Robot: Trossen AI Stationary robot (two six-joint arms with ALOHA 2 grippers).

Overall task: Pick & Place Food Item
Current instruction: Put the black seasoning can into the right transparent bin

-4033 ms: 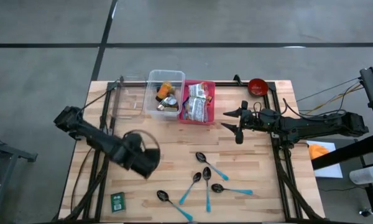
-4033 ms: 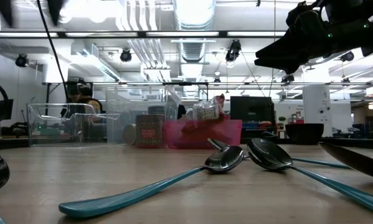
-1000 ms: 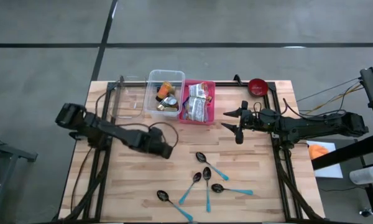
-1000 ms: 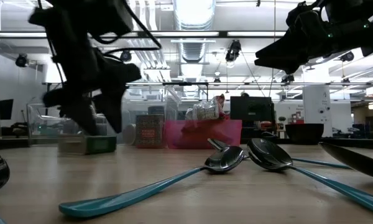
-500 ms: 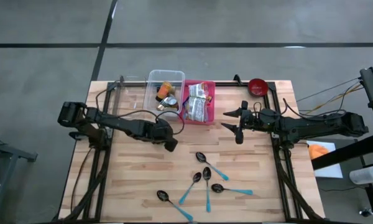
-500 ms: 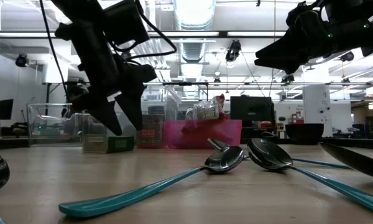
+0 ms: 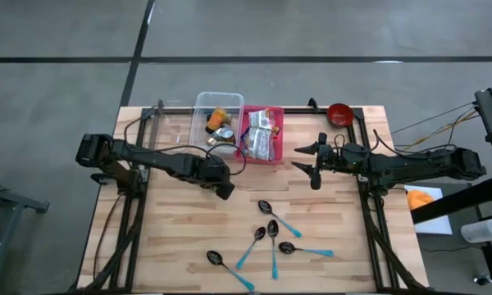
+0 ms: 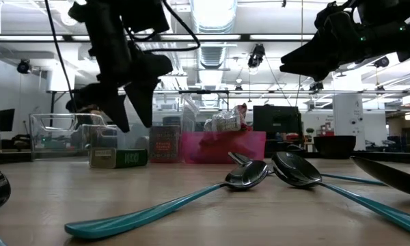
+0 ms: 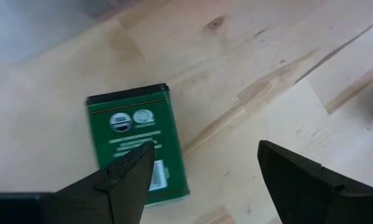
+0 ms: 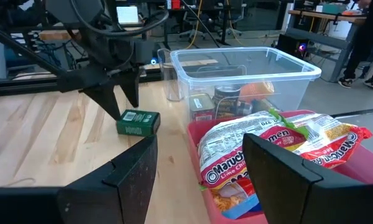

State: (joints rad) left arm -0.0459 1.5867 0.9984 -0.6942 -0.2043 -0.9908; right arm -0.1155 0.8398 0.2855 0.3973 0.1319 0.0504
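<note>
- One green tin (image 9: pixel 137 146) lies flat on the wooden table (image 7: pixel 328 205), just beneath the left gripper (image 9: pixel 202 177), whose fingers stand wide apart above it and hold nothing; in the wrist view the tin shows partly behind one finger, and the low view shows it (image 8: pixel 119 158) resting on the wood below the raised fingers.
- From above, the left gripper (image 7: pixel 223 185) hangs just in front of the clear bin (image 7: pixel 217 123), and the tin under it is hidden there.
- One clear bin holds several small food items, among them an orange one; the count cannot be told.
- One pink bin (image 7: pixel 262 135) touches the clear bin on the side away from the left gripper; it holds noodle packets (image 10: pixel 267 149), and at least two show.
- One right gripper (image 7: pixel 310 161) hovers above the table just beyond the pink bin, fingers wide and empty.
- One red bowl (image 7: pixel 339 114) sits at the table's far edge, near the right gripper.
- Five spoons (image 7: pixel 271 238) with teal handles lie in a loose cluster, between the two grippers and nearer the table's front edge.
- One empty clear container (image 7: pixel 170 131) stands beside the clear bin, near the left arm.
</note>
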